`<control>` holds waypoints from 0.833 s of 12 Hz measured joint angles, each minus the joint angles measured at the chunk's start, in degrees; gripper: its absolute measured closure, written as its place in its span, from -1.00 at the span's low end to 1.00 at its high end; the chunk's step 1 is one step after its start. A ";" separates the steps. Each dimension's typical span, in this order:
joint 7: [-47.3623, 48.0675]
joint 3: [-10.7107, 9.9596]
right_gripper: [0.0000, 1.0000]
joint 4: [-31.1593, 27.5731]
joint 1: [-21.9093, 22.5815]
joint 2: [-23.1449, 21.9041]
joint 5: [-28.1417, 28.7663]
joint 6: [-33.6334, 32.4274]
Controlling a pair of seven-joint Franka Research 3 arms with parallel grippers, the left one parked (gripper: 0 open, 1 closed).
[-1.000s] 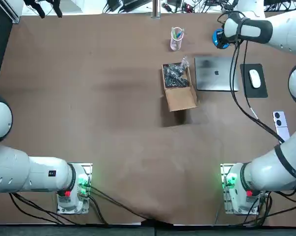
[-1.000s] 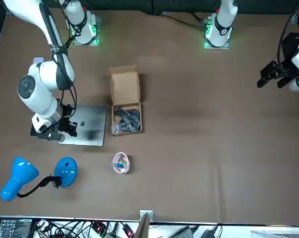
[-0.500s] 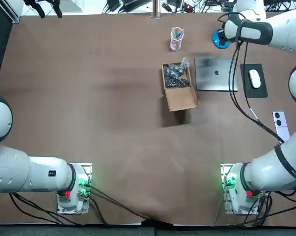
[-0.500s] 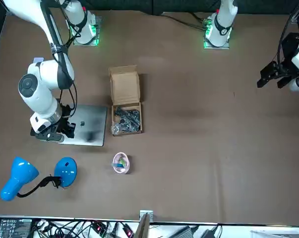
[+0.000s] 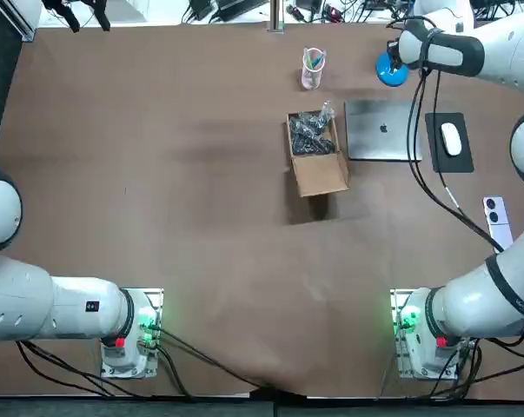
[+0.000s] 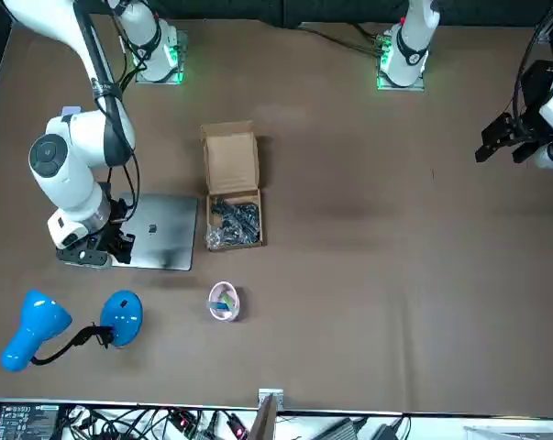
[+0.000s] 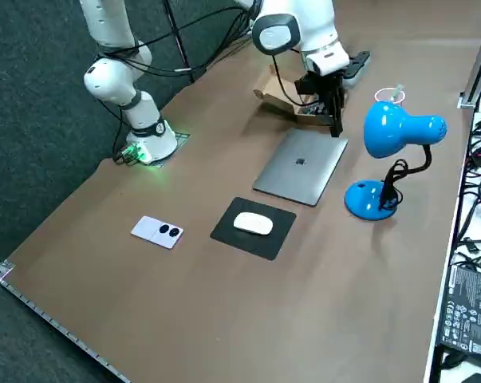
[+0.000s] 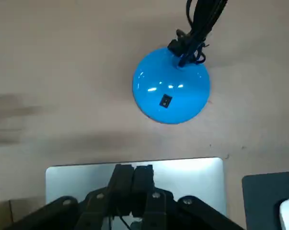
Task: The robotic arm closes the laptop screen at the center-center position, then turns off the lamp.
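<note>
Over the last second the right gripper (image 6: 85, 258) has slid along the closed silver laptop (image 6: 163, 245) toward the blue desk lamp (image 6: 38, 328). In the front view it now sits at the laptop's outer corner, closer to the lamp than before. In the top view the wrist has drawn off the lamp's round blue base (image 5: 389, 69), which shows more fully. The laptop has not shifted and lies flat with its lid down, directly under the gripper and reaching back toward the arm's base. The open cardboard box (image 5: 315, 156) across the laptop from the gripper is also unchanged.

Only the wrist view shows the fingers (image 8: 122, 181) plainly. They are pressed together with nothing between them, over the laptop's far edge. Just beyond the fingertips the lamp base stands on the brown table (image 8: 63, 57), apart from the laptop. Its small black rocker switch (image 8: 165, 101) sits on the dome on the gripper's side, and no other view shows that switch.

The right side view adds what the wrist camera misses. The lamp's blue shade (image 7: 396, 128) is raised on its black neck just beside the gripper, at about finger height. The fingers point straight down, though whether they touch the lid cannot be told. In front of the gripper, on the near side of the laptop, a white mouse (image 7: 254, 225) rests on a black mouse pad (image 7: 224, 231).
</note>
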 joint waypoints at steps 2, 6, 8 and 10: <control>4.49 0.04 0.96 0.43 0.62 0.01 -2.92 -0.01; 16.94 0.13 0.96 0.67 3.88 0.00 -11.12 -1.55; 25.51 0.19 0.96 0.68 5.63 0.05 -17.10 -1.97; 32.14 0.21 0.96 0.78 7.04 0.46 -21.71 -2.13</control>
